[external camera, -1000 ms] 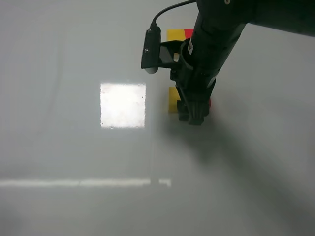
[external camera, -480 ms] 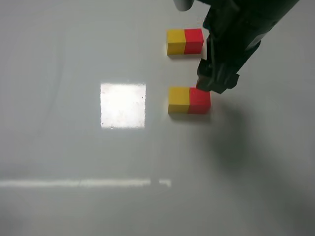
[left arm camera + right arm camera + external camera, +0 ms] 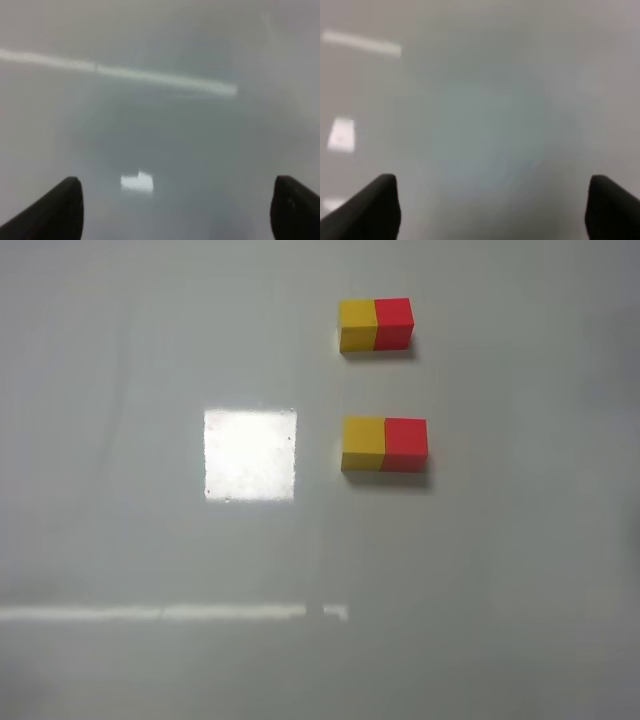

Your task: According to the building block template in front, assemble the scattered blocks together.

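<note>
On the left gripper the jaws stand spread wide with nothing between them, and the right gripper shows the same — two dark tips far apart over bare, glossy grey surface. Neither arm appears in the high view. There the red cube and the yellow cube lie touching, side by side, yellow on the left, matching the building block template farther back, well apart from them. By the look of it the assembly is done, and the step in hand is simply to keep clear: both arms should stay high and away from the pair, so that no finger or cable nudges the seam open. If a check shows a gap, a light push on the red cube's outer face would close it. Open room lies all round — the only other marks are a bright square glare beside the yellow cube and a pale reflected strip nearer the front.
</note>
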`<action>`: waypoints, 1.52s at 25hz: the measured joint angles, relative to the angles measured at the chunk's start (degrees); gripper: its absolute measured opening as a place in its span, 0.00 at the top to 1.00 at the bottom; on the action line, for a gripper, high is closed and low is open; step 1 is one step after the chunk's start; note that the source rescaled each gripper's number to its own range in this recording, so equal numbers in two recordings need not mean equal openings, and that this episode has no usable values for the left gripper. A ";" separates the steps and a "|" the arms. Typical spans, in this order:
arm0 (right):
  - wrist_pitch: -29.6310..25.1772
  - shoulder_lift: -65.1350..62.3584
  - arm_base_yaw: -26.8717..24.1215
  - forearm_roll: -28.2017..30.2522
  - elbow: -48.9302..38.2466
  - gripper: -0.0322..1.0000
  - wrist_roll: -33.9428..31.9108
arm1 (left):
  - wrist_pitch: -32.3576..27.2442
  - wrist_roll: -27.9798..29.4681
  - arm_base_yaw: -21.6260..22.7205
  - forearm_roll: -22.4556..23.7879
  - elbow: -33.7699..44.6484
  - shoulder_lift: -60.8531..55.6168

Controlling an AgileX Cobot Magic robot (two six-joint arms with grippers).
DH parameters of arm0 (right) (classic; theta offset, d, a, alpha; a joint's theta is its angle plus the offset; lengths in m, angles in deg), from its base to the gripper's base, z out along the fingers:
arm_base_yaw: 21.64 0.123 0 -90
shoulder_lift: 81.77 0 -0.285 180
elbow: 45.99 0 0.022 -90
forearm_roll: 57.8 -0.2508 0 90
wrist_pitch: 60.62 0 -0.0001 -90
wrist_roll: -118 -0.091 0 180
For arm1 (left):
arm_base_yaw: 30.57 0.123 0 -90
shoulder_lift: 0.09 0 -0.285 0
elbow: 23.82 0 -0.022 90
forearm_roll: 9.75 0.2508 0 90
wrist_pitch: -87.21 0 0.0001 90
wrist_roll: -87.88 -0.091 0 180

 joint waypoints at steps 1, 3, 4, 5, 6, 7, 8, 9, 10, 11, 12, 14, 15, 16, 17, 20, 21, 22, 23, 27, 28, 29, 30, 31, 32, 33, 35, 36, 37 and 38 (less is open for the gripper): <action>-0.07 -1.85 -3.75 -0.48 -2.66 0.27 -0.29 | 0.00 0.00 0.00 0.00 0.00 0.00; -0.14 -5.80 -7.84 -1.80 -9.71 0.27 -0.87 | 0.00 0.00 0.00 0.00 0.00 0.00; -0.22 -8.45 -8.92 -2.58 -13.42 0.27 -1.35 | 0.00 0.00 0.00 0.00 0.00 0.00; -0.15 -11.40 -9.65 -3.44 -16.54 0.27 -1.91 | 0.00 0.00 0.00 0.00 0.00 0.00; -0.13 -14.19 -9.88 -4.29 -20.26 0.27 -2.52 | 0.00 0.00 0.00 0.00 0.00 0.00; 0.02 -17.86 -9.95 -5.52 -24.05 0.27 -3.39 | 0.00 0.00 0.00 0.00 0.00 0.00; 0.37 -21.85 -10.08 -6.77 -27.22 0.27 -4.31 | 0.00 0.00 0.00 0.00 0.00 0.00; 1.17 -26.08 -10.15 -7.78 -31.01 0.27 -4.90 | 0.00 0.00 0.00 0.00 0.00 0.00; 1.85 -29.77 -10.15 -9.06 -34.71 0.27 -5.29 | 0.00 0.00 0.00 0.00 0.00 0.00; 2.83 -34.37 -10.15 -10.13 -38.30 0.27 -5.55 | 0.00 0.00 0.00 0.00 0.00 0.00; 3.78 -38.82 -10.15 -10.96 -41.12 0.27 -5.72 | 0.00 0.00 0.00 0.00 0.00 0.00; 4.48 -46.29 -10.15 -11.65 -47.09 0.27 -5.91 | 0.00 0.00 0.00 0.00 0.00 0.00; 4.48 -50.13 -10.15 -11.87 -49.15 0.27 -5.91 | 0.00 0.00 0.00 0.00 0.00 0.00; 4.29 -53.79 -10.15 -12.11 -51.26 0.27 -5.97 | 0.00 0.00 0.00 0.00 0.00 0.00; 4.17 -56.61 -10.15 -12.36 -52.95 0.27 -6.03 | 0.00 0.00 0.00 0.00 0.00 0.00; 3.77 -65.25 -10.15 -13.25 -56.52 0.27 -5.85 | 0.00 0.00 0.00 0.00 0.00 0.00; 3.67 -67.08 -10.15 -13.32 -57.32 0.27 -5.55 | 0.00 0.00 0.00 0.00 0.00 0.00; 3.29 -68.52 -10.15 -13.37 -57.85 0.27 -5.25 | 0.00 0.00 0.00 0.00 0.00 0.00; 2.65 -69.12 -10.15 -13.37 -58.28 0.27 -4.88 | 0.00 0.00 0.00 0.00 0.00 0.00; 4.09 -69.27 -10.15 -13.64 -59.46 0.27 -3.50 | 0.00 0.00 0.00 0.00 0.00 0.00; 5.21 -69.27 -10.15 -13.64 -59.65 0.27 -3.38 | 0.00 0.00 0.00 0.00 0.00 0.00; 6.84 -69.27 -10.15 -13.70 -59.97 0.27 -3.27 | 0.00 0.00 0.00 0.00 0.00 0.00; 8.55 -69.27 -10.15 -13.95 -60.38 0.27 -3.13 | 0.00 0.00 0.00 0.00 0.00 0.00; 9.99 -69.27 -10.15 -14.25 -61.14 0.28 -3.06 | 0.00 0.00 0.00 0.00 0.00 0.00; 10.98 -69.27 -10.15 -14.70 -61.71 0.29 -2.62 | 0.00 -0.05 0.00 0.05 0.00 0.00; 11.40 -69.27 -10.15 -15.21 -61.92 0.30 -2.27 | 0.00 -0.05 0.00 0.05 0.00 0.00; 11.94 -69.27 -10.15 -15.67 -62.04 0.30 -1.61 | 0.00 -0.05 0.00 0.05 0.00 0.00; 12.07 -69.27 -10.15 -15.76 -62.10 0.30 -1.46 | 0.00 -0.05 0.00 0.05 0.00 0.00; 12.20 -69.27 -10.15 -15.84 -62.16 0.30 -1.41 | 0.00 -0.05 0.00 0.05 0.00 0.00; 12.26 -69.27 -10.15 -15.94 -62.20 0.30 -1.39 | 0.00 -0.05 0.00 0.05 0.00 0.00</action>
